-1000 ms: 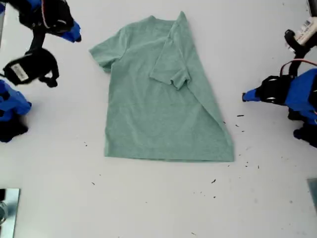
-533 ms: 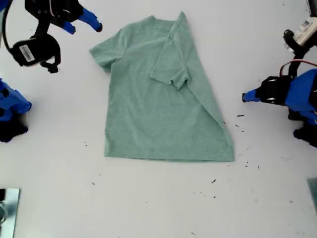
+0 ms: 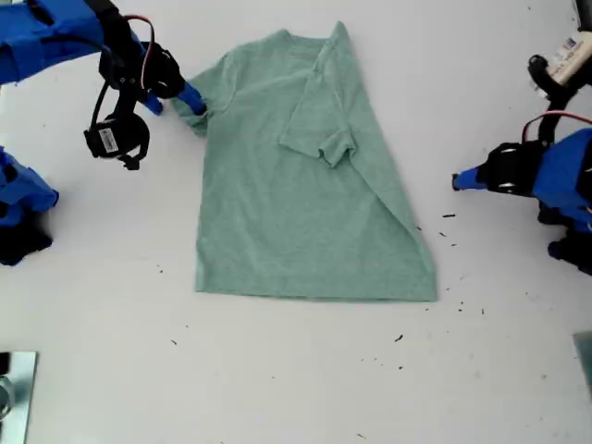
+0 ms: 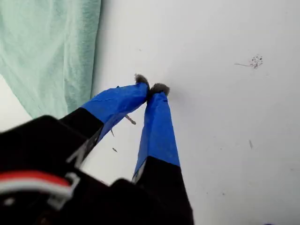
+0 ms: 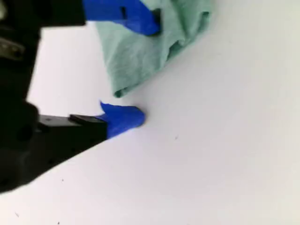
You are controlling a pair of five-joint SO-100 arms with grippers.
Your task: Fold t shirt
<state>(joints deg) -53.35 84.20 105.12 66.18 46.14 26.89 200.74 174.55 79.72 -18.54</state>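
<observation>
Spreading wide at the sleeve, my second gripper (image 5: 140, 68) is straddling the t shirt (image 3: 305, 176), one fingertip (image 5: 145, 21) over the cloth, the other on the white table (image 3: 296, 379). Farther off, my first gripper (image 4: 151, 89) is hovering pinched together, empty, beside the hem.

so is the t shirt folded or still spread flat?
Partly folded: the t shirt has its sleeve on the exterior view's right turned in over the body; the other sleeve is spread out.
</observation>
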